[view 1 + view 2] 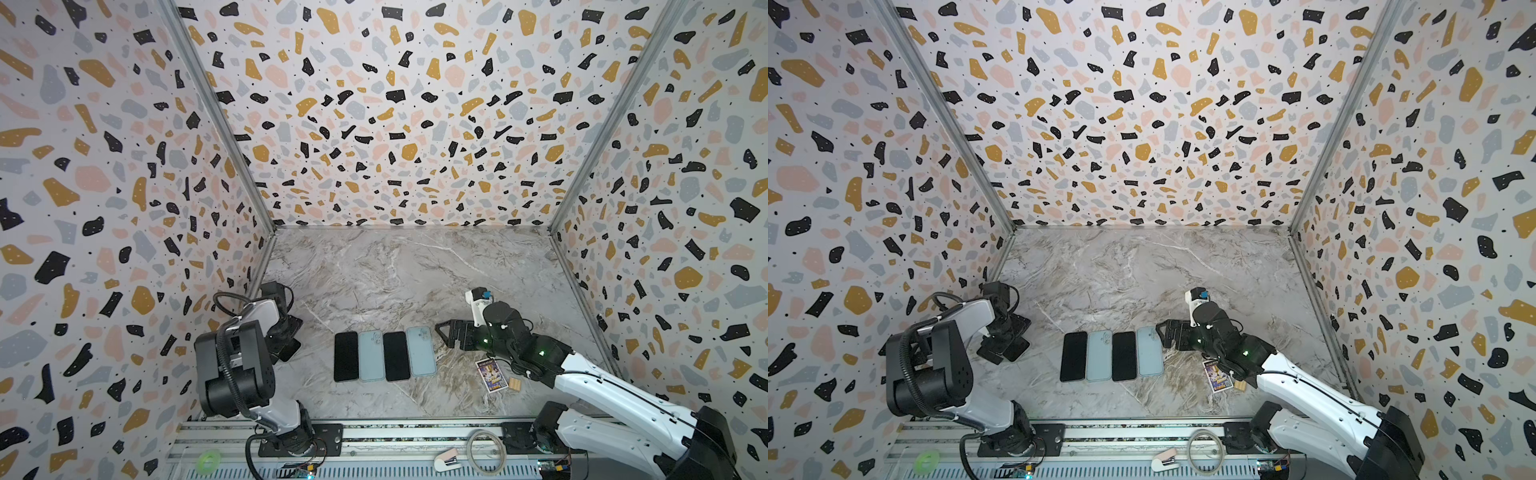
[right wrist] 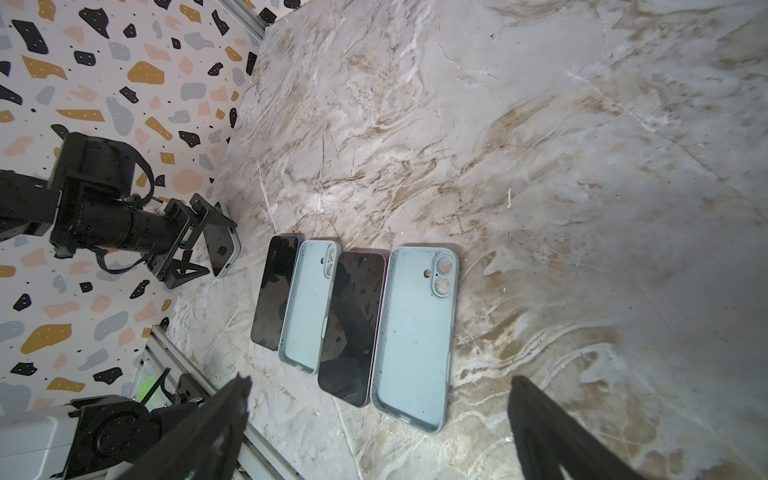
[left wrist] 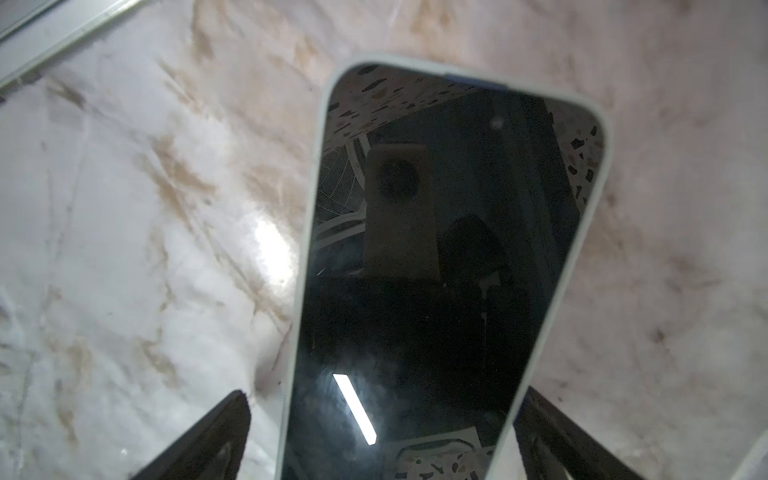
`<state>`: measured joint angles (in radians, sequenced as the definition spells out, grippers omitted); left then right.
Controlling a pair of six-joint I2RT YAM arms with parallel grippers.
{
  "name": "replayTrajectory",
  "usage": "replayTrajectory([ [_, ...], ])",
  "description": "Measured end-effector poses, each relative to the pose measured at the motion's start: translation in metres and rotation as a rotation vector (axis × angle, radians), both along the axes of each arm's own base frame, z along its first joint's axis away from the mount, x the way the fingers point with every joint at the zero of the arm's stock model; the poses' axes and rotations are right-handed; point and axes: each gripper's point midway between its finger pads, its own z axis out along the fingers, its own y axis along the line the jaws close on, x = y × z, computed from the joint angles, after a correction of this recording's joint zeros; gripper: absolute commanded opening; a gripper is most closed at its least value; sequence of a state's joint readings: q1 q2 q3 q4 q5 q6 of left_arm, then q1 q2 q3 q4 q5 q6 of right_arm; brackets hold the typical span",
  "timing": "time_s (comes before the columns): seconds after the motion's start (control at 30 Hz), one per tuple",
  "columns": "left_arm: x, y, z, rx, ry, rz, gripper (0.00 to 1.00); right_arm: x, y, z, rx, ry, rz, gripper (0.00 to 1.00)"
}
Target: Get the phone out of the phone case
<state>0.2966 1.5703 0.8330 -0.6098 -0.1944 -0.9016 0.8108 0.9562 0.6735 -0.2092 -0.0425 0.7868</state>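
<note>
A black phone (image 3: 436,249) sits screen-up in a pale blue phone case (image 3: 309,232) on the marble table at the left. My left gripper (image 3: 384,399) is open, one finger on each side of the case, and marble shows between one finger and its rim. Both top views show this gripper (image 1: 289,338) (image 1: 1011,338) low over the cased phone (image 1: 291,350). In the right wrist view the cased phone (image 2: 222,245) looks tilted under that gripper. My right gripper (image 1: 442,332) (image 2: 380,386) hangs open and empty, right of the row of phones.
In the middle lie two bare black phones (image 1: 346,356) (image 1: 396,356) alternating with two empty pale blue cases (image 1: 371,356) (image 1: 421,351). A printed card (image 1: 491,376) and a small wooden block (image 1: 515,384) lie under the right arm. Patterned walls enclose three sides.
</note>
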Motion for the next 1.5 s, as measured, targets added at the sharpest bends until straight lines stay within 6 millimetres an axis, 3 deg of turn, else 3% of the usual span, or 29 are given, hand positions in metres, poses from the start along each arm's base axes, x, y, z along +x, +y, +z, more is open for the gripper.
replayTrajectory([
  [0.67,0.0107,0.009,-0.0025,-0.007,-0.063,-0.043,0.93,0.0002,0.0,-0.006,-0.012,0.011,-0.001,0.96],
  [1.5,0.0076,0.0005,0.0018,-0.028,-0.15,-0.09,0.7,0.004,-0.0076,-0.0071,-0.013,0.007,-0.028,0.95],
])
